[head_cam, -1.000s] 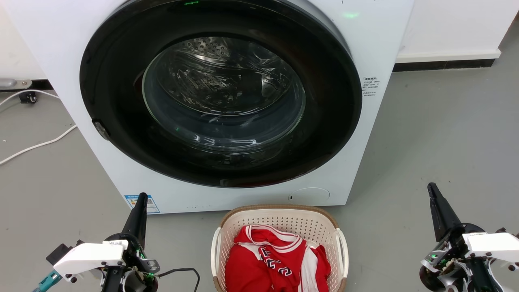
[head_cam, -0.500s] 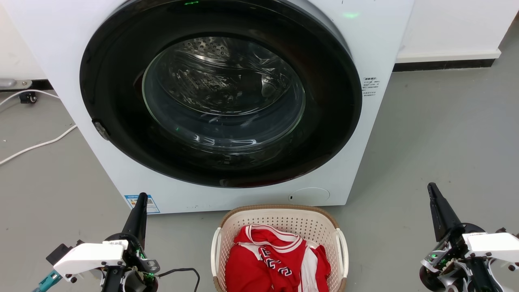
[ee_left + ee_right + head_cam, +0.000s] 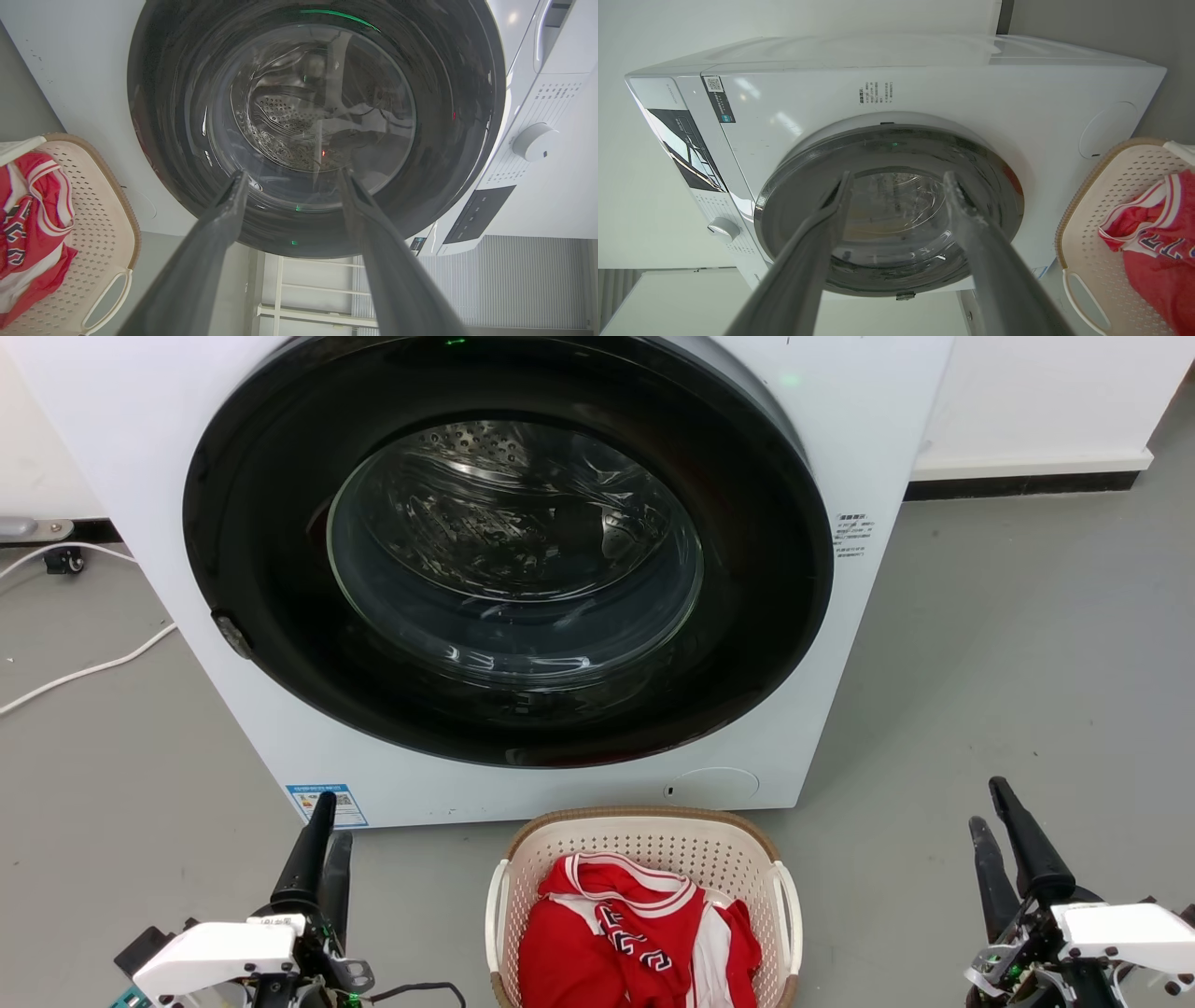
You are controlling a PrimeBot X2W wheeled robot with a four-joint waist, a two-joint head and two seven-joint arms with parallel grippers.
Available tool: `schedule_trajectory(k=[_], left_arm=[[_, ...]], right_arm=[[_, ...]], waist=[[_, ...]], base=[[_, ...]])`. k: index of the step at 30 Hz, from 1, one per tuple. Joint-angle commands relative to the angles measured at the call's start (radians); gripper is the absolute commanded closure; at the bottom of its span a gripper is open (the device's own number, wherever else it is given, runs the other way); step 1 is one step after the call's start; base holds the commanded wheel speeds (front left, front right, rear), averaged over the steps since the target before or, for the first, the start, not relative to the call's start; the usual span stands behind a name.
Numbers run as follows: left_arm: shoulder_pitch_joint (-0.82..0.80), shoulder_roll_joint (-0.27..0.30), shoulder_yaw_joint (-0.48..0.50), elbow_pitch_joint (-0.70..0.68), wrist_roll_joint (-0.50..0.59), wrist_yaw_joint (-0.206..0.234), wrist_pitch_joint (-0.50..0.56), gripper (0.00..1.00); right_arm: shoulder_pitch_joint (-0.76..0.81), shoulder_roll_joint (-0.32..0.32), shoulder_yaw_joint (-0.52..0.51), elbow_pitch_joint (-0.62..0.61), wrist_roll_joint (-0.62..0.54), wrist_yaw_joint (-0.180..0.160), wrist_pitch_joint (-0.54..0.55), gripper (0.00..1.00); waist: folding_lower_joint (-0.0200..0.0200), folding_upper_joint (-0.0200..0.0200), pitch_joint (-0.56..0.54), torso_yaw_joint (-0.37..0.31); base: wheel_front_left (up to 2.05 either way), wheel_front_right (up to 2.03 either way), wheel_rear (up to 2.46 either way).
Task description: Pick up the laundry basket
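Observation:
The laundry basket [image 3: 644, 816], cream perforated plastic with a brown rim, stands on the floor right in front of the washer. A red and white jersey [image 3: 616, 943] lies inside it. Its white side handles [image 3: 496, 915] face my two arms. My left gripper [image 3: 333, 819] is open to the basket's left, well apart from it, fingers pointing at the washer. My right gripper [image 3: 987, 803] is open further off to the basket's right. The left wrist view shows the left gripper [image 3: 293, 172] empty, with the basket [image 3: 110, 219] at its left edge. The right wrist view shows the right gripper [image 3: 897, 175] empty, with the basket [image 3: 1083, 219] at its right edge.
A white front-loading washer [image 3: 887, 429] with a big dark round door [image 3: 280, 523], shut, stands close behind the basket. White cables [image 3: 84, 667] lie on the grey floor at the left. A white wall with a dark baseboard [image 3: 1018, 483] runs at the back right.
Both grippers sit lower in the head view, and each shows two separated fingers where one showed before. The basket and the jersey have not moved.

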Motion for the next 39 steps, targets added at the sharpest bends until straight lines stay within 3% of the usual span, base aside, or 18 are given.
schedule_trajectory(k=[1,9,39], left_arm=[[-0.017,0.003,0.001,-0.028,0.025,0.0,-0.014,0.0],[-0.021,0.003,0.014,-0.064,0.145,0.001,-0.053,0.0],[0.001,0.005,-0.075,-0.213,0.722,0.094,-0.166,0.0]], right_arm=[[-0.018,-0.001,0.002,-0.026,-0.027,0.0,-0.016,0.0],[-0.013,-0.002,0.004,-0.075,-0.189,0.0,-0.055,0.0],[0.022,-0.003,0.097,-0.246,-0.856,0.0,-0.169,0.0]], waist=[[0.0,0.0,0.0,0.0],[0.0,0.0,0.003,0.0],[0.0,0.0,0.012,-0.001]], base=[[0.0,0.0,0.0],[0.0,0.0,0.0],[0.0,0.0,0.0]])
